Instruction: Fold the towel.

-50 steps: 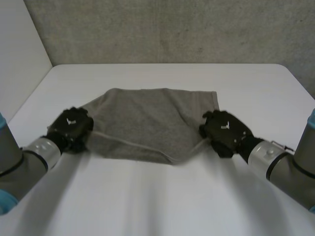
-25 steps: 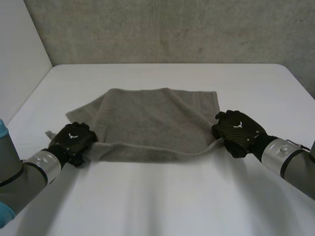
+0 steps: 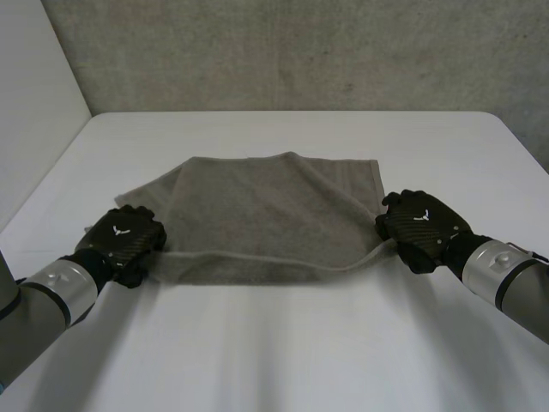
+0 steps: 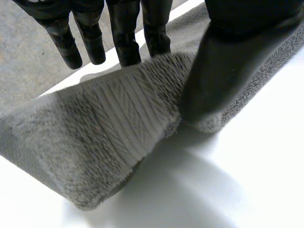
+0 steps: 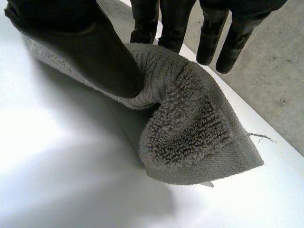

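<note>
A grey towel [image 3: 266, 206] lies on the white table [image 3: 283, 343], its near edge lifted a little and strung between my two hands. My left hand [image 3: 127, 236] is at the near left corner. In the left wrist view its thumb [image 4: 228, 66] presses the towel [image 4: 109, 137] from the front and its fingers [image 4: 123, 33] stand behind the hem, pinching it. My right hand [image 3: 420, 225] is at the near right corner. There the thumb [image 5: 80, 42] clamps the bunched towel corner [image 5: 190, 133] against the fingers [image 5: 213, 33].
A rough grey wall [image 3: 300, 51] runs behind the table's far edge. A pale wall [image 3: 34, 103] stands at the left. Bare tabletop lies in front of the towel and on both sides.
My right hand has moved outward to the right with its corner. My left hand shifted nearer. The towel's near edge, sagging to a point before, now runs straighter between the hands.
</note>
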Action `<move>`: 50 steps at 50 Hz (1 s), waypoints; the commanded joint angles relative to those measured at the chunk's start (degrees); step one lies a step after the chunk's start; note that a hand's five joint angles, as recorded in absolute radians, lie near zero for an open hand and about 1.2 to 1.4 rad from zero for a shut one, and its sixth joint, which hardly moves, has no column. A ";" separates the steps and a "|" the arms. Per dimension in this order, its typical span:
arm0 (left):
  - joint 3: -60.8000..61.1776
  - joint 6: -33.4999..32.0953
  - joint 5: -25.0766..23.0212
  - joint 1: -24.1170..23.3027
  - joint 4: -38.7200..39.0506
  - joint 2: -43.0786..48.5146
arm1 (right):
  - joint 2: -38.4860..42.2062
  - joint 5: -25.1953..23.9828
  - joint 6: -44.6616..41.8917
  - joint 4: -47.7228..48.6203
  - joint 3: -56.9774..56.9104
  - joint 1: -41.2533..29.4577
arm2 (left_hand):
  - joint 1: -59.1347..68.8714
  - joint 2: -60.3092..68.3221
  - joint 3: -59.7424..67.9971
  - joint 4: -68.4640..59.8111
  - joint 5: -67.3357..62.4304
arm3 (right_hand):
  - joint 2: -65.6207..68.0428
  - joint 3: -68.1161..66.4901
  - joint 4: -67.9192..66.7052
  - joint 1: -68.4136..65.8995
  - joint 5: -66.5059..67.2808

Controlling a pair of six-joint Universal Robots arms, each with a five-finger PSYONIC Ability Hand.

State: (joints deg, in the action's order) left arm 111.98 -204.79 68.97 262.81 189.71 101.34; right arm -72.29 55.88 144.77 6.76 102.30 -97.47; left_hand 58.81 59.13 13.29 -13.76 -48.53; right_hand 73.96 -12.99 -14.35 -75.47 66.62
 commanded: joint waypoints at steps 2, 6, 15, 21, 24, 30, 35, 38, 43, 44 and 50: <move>-0.27 -0.09 -0.06 0.25 0.05 0.35 | -0.05 0.37 0.07 -0.17 -0.44 0.96 | 21.19 20.87 -3.29 3.76 -21.47 | 6.04 2.99 4.35 -4.53 3.38; -0.62 -0.09 -0.06 0.51 -0.04 -0.43 | -3.10 0.28 0.16 -4.45 -1.40 3.07 | 21.19 20.87 -3.29 3.76 -21.47 | 6.04 2.99 4.35 -4.53 3.38; -1.59 1.06 -0.94 0.86 -1.01 -10.11 | -14.28 -3.94 0.69 -16.08 -5.62 7.03 | 21.19 20.87 -3.29 3.76 -21.47 | 6.04 2.99 4.35 -4.53 3.38; -2.46 8.33 -1.73 1.04 -1.19 -19.15 | -22.71 -10.17 3.50 -23.10 -8.17 11.59 | 21.19 20.87 -3.29 3.76 -21.47 | 6.04 2.99 4.35 -4.53 3.38; -2.73 10.28 -1.82 1.56 -1.10 -19.77 | -24.56 -11.93 3.24 -23.55 -8.26 13.18 | 21.19 20.87 -3.29 3.76 -21.47 | 6.04 2.99 4.35 -4.53 3.38; -4.04 10.28 -1.90 4.72 -1.01 -18.20 | -22.91 -12.90 1.14 -22.85 -10.01 13.62 | 21.19 20.87 -3.29 3.76 -21.47 | 6.04 2.99 4.35 -4.53 3.38; -7.46 10.28 -2.34 5.17 -0.22 -10.05 | -12.56 -11.77 -2.29 -21.79 -13.95 12.48 | 21.19 20.87 -3.29 3.76 -21.47 | 6.04 2.99 4.35 -4.53 3.38; -12.02 10.20 -2.08 4.65 -0.65 -2.85 | -5.18 -9.67 -4.14 -21.88 -18.35 9.86 | 21.19 20.87 -3.29 3.76 -21.47 | 6.04 2.99 4.35 -4.53 3.38; -21.59 10.02 -1.82 2.28 -1.36 8.14 | 4.76 -1.68 -5.11 -21.27 -26.60 3.54 | 21.19 20.87 -3.29 3.76 -21.47 | 6.04 2.99 4.35 -4.53 3.38; -25.54 10.02 -1.73 1.23 -1.71 11.22 | 7.66 0.61 -4.85 -20.74 -29.76 1.69 | 21.19 20.87 -3.29 3.76 -21.47 | 6.04 2.99 4.35 -4.53 3.38; -43.90 10.72 -0.42 -0.45 -2.15 18.89 | 14.01 5.11 -1.00 -13.99 -45.14 -2.10 | 21.19 20.87 -3.29 3.76 -21.47 | 6.04 2.99 4.35 -4.53 3.38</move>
State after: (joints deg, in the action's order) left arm 85.85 -194.67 67.30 264.40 188.10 112.31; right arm -64.92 55.75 139.95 -13.27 71.99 -95.17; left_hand 74.10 77.38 13.29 -13.76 -66.52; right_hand 75.62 -12.99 -14.35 -75.47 66.63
